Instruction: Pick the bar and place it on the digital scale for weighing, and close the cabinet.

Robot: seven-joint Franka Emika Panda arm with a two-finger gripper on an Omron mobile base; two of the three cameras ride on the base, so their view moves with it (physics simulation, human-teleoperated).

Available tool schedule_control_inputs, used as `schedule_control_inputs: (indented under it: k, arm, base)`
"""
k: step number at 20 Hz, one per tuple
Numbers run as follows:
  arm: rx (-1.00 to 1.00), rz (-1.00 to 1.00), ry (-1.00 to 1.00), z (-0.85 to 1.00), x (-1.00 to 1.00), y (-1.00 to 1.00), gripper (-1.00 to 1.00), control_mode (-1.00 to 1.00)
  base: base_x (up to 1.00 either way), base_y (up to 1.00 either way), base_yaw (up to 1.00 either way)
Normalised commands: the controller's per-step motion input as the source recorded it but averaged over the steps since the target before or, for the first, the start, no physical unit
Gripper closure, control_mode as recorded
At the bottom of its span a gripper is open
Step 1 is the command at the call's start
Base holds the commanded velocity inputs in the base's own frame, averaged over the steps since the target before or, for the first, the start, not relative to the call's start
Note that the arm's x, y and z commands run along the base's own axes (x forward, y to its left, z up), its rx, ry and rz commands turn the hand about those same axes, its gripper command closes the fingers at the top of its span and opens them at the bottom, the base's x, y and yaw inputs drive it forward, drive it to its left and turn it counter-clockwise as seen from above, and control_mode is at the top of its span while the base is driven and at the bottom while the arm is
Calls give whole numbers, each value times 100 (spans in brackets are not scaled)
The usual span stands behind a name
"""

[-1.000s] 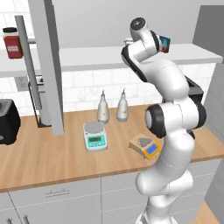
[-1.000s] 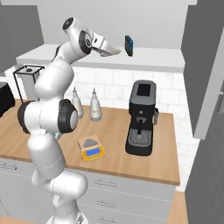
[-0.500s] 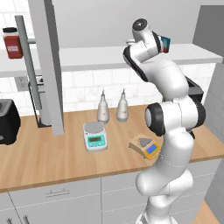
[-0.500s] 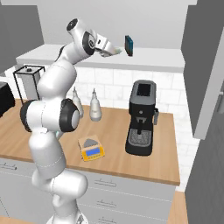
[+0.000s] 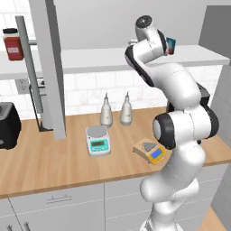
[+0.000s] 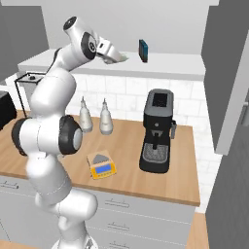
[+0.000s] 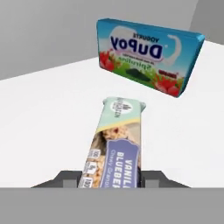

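The bar (image 7: pixel 116 140), in a pale mint and whitish wrapper, is held just above the white shelf of the cabinet (image 5: pixel 48 67), whose grey doors stand open. My gripper (image 7: pixel 112 178) is shut on the bar's near end, and a dark fingertip (image 7: pixel 70 177) presses each side. From the right base view the gripper (image 6: pixel 118 58) reaches over the shelf with the bar (image 6: pixel 123 57) at its tip. The tan-yellow digital scale (image 5: pixel 151 151) sits on the wooden counter below, also visible as the scale (image 6: pixel 101 165) beside my arm.
A blue multicoloured box (image 7: pixel 148 54) stands on the shelf just beyond the bar. On the counter are a white scale (image 5: pixel 98 140), two bottles (image 5: pixel 106 110), a black coffee machine (image 6: pixel 156 131) and a toaster (image 5: pixel 6 124). A red jar (image 5: pixel 12 44) sits on the left shelf.
The jaws have closed onto the bar on the shelf. The arm has drawn back and up a little with the bar.
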Motion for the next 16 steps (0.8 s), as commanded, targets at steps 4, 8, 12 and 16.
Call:
schedule_control_inputs:
  k: [4, 8, 12, 16]
  arm:
    - [2, 2, -21, -12, -100, 54, 100, -100]
    - [1, 18, -25, 0, -100, 49, 100, -100]
    - [0, 27, 6, 16, -100, 3, 100, -100]
    - [0, 38, 8, 1, -100, -19, 100, -100]
  base:
    - [0, 0, 0]
    - [0, 0, 0]
    - [0, 0, 0]
    - [0, 0, 0]
